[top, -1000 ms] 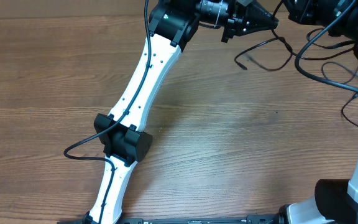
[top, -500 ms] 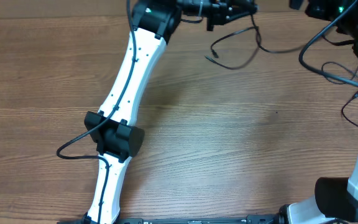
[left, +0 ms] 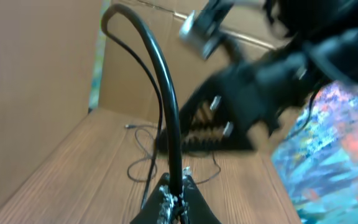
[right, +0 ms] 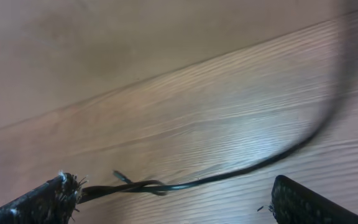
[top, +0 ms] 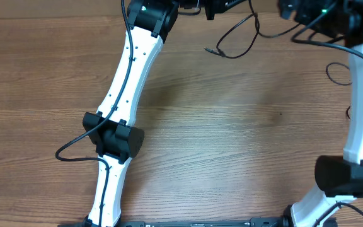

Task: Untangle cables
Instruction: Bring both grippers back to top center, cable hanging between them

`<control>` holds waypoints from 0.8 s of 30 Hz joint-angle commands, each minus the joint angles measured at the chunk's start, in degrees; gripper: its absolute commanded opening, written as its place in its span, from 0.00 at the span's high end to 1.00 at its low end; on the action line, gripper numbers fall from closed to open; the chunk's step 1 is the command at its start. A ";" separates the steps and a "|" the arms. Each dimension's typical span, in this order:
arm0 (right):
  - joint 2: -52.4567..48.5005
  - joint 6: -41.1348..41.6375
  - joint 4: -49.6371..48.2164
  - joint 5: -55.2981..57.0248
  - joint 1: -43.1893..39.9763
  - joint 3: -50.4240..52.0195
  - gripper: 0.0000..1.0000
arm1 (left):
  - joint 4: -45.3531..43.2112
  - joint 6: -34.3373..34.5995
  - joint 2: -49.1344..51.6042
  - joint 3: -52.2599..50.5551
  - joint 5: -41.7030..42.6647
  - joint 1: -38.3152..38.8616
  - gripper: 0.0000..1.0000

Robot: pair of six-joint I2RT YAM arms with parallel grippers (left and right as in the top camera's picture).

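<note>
Overhead, the bench (top: pixel 232 145) is mostly bare wood, and the work sits along its far edge. The left arm (top: pixel 128 82) reaches to the far centre, while the right arm (top: pixel 361 107) stands at the right side. The left tool (left: pixel 176 200) is clamped shut on the held cable (top: pixel 256 34), which hangs in a loop over the bench. The right tool (right: pixel 173 191) gapes wide. A thin strand (right: pixel 229 176) crosses its gap, ungripped. The other cables (top: pixel 328 69) lie looped at the far right. One cable looks lifted apart from the rest, so I judge the untangling only partly done.
</note>
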State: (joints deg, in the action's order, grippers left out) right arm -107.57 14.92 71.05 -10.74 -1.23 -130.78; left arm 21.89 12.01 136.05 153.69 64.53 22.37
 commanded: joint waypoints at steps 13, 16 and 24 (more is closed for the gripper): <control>-0.50 1.55 -3.23 -2.45 0.44 0.33 0.02 | -7.98 14.05 -6.21 1.09 -1.11 -1.79 0.96; -0.57 1.53 -3.23 -2.45 0.44 0.33 0.02 | -7.56 15.10 -6.23 1.09 -1.07 -1.86 0.96; -2.05 1.55 -4.48 -2.40 0.44 0.33 0.02 | -7.61 22.77 -9.27 1.09 2.38 -1.42 0.96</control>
State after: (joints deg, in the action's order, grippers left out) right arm -108.53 16.32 67.48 -12.73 -0.69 -130.56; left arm 14.55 30.44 131.46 153.71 64.47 20.86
